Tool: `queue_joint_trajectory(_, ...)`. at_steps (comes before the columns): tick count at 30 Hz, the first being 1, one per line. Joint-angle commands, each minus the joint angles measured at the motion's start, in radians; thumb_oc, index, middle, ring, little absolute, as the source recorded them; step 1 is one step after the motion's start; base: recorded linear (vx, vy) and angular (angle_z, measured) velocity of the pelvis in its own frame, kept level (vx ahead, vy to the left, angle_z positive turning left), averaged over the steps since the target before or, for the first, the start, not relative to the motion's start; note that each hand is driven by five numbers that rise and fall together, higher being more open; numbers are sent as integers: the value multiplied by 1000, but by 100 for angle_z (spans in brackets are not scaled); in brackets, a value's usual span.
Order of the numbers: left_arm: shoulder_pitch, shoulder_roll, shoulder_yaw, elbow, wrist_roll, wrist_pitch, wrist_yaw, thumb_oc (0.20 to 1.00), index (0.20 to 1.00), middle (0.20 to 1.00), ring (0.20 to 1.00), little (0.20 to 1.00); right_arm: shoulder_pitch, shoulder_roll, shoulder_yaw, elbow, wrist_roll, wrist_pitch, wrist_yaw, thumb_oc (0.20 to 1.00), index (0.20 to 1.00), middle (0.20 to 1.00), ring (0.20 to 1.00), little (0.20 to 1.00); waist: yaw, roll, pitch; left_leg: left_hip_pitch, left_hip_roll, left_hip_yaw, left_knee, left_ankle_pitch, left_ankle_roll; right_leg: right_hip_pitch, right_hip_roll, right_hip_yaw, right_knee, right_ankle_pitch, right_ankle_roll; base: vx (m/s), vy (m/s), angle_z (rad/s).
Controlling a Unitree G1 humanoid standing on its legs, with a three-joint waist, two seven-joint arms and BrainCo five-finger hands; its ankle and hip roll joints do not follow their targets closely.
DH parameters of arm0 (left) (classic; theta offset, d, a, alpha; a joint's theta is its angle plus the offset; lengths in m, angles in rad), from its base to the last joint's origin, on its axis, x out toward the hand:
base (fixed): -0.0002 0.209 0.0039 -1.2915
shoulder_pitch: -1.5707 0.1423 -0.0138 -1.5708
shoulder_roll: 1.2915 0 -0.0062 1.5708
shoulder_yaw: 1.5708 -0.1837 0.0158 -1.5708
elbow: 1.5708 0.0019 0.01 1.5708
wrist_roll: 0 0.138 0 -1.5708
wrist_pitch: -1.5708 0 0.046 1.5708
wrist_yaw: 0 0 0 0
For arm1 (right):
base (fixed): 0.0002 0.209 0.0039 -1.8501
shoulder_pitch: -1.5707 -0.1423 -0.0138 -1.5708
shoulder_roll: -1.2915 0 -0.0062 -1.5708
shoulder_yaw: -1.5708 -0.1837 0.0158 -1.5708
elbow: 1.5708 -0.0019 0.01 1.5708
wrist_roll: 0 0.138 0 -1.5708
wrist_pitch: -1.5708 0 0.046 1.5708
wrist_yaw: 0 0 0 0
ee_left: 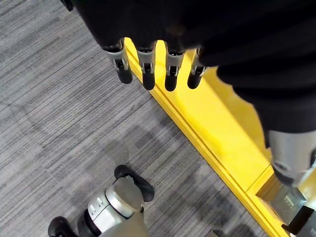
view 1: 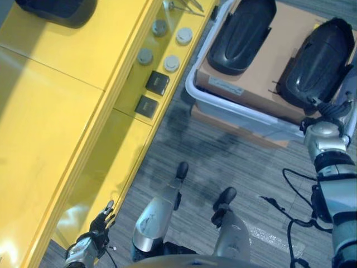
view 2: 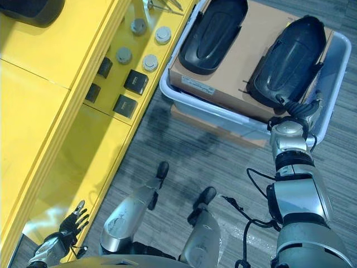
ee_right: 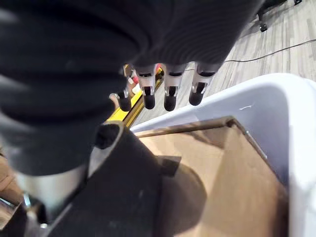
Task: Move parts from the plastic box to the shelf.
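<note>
While my right hand (ee_right: pixel 168 91) hangs over the near corner of the plastic box (view 2: pixel 340 67), its fingers (ee_right: pixel 169 96) are straight and a little apart, and it holds nothing. Right under it sits a black part (view 2: pixel 287 58), one of two in the box. It lies on a brown cardboard carton (view 2: pixel 245 50) that stands in the box, its top up near the rim. The black part is long and rounded, like a big shell. Its long way runs from my hand up toward the far side of the box, tipped a bit to one side. In my right wrist view the dark top of it (ee_right: pixel 123 192) is very close below my thumb, but I cannot tell if I touch it.

The other black part (view 2: pixel 212 30) lies beside the first one, nearer the shelf, and points much the same way.

My left hand (view 2: pixel 70 223) is low down by the near end of the yellow shelf (view 1: pixel 61 111), far from the box. Its fingers (ee_left: pixel 148 74) are straight and loose and it holds nothing too.

So my right hand is much the nearer one to the parts. I think it should reach down for the part just below it. The shelf is off to my left, beside the box. Small round and square pieces (view 1: pixel 162 61) sit on its lower level, and one more dark thing (view 1: pixel 56 11) sits on its top, far end.
</note>
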Motion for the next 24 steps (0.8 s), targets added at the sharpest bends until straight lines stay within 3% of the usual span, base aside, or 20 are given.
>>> queue_joint_trajectory(1, 21, 56, -31, -19, -36, -5, -11, 1000, 1000, 1000, 1000, 1000, -42, -73, 75, -39, 48, -29, 8, 1000, 1000, 1000, 1000, 1000, 10, 4, -18, -106, 10, -47, 139, -83, -40, -7, -31, 9, -18, 30, 33, -43, 13, -4)
queue_joint_trajectory(3, 21, 53, -34, -25, -35, -9, -10, 1000, 1000, 1000, 1000, 1000, -40, -64, 74, -41, 60, -31, 11, 1000, 1000, 1000, 1000, 1000, 9, 6, -11, -113, 10, -44, 147, -84, -39, -15, -31, 12, -10, 28, 31, -24, -3, -7)
queue_joint_trajectory(4, 19, 52, -37, -26, -41, -14, -11, 1000, 1000, 1000, 1000, 1000, -43, -61, 73, -37, 74, -34, 15, 721, 721, 721, 721, 721, 8, 7, -6, -118, 10, -42, 151, -85, -39, -20, -31, 14, -6, 27, 30, -47, -1, -6)
queue_joint_trajectory(5, 17, 53, -37, -32, -48, -13, -12, 1000, 1000, 1000, 1000, 1000, -45, -58, 68, -37, 82, -35, 20, 206, 206, 206, 206, 206, 6, 9, -3, -124, 10, -39, 154, -85, -39, -27, -31, 17, -1, 25, 30, -44, 0, -3)
queue_joint_trajectory(17, 20, 54, -44, -73, -73, -29, -44, 1000, 1000, 1000, 1000, 1000, -28, -28, 56, -60, 103, -15, 38, 200, 200, 200, 200, 200, 0, 6, -5, -116, 16, -28, 152, -87, -40, -25, -26, 24, -2, 25, 26, -17, 0, -4)
queue_joint_trajectory(24, 44, 59, -44, -190, -83, -41, -94, 1000, 1000, 1000, 1000, 1000, 70, 5, 31, -142, 52, -35, 83, 200, 200, 200, 200, 200, -1, -18, -52, -57, 23, -31, 129, -97, -43, 44, -15, 12, -46, 30, 23, 2, -5, 0)
